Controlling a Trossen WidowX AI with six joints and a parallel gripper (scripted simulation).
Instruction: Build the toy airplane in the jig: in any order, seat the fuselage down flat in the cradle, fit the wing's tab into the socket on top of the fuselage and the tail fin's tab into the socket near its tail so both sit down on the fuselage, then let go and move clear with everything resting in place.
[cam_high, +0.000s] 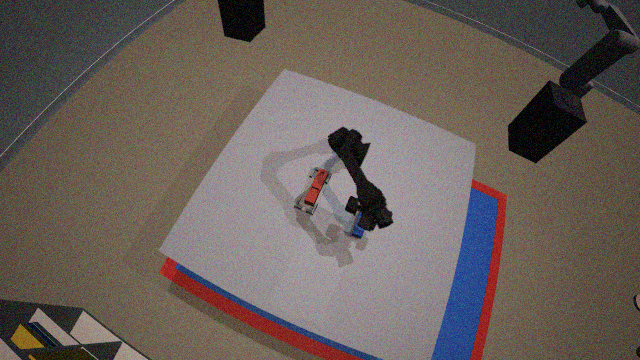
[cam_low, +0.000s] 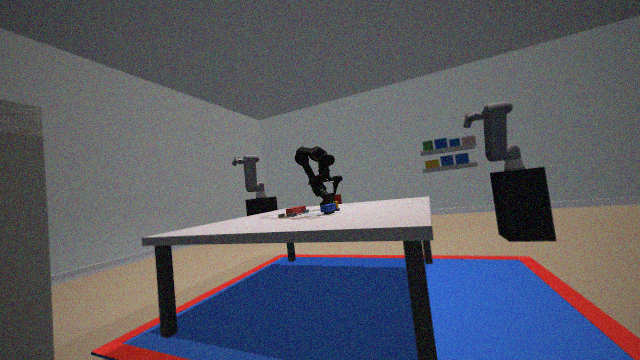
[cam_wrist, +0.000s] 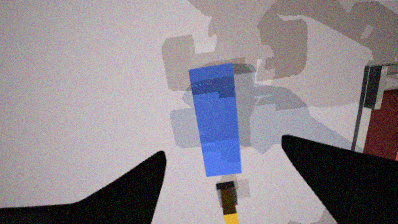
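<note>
Your red fuselage (cam_high: 316, 188) (cam_low: 295, 211) (cam_wrist: 382, 125) appears seated in the jig (cam_high: 306, 209); the blue wing (cam_high: 358, 232) (cam_low: 328, 208) (cam_wrist: 216, 120), beneath your open, empty fingers, and the yellow tail fin (cam_low: 336, 205) (cam_wrist: 231, 218) remain unfitted on the counter (cam_high: 280, 280) (cam_low: 300, 233) (cam_wrist: 75, 100).

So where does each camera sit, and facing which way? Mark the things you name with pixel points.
Top: high overhead, looking down at the table (cam_high: 240, 200) (cam_low: 250, 230); whole arm (cam_high: 354, 167) (cam_low: 312, 172).
Exterior: off to the side, near table height, facing across; arm again.
Wrist: by the pincer (cam_wrist: 222, 148), looking down past both fingers at the blue wing (cam_high: 358, 232) (cam_low: 328, 208) (cam_wrist: 216, 120).
All three share that wing.
</note>
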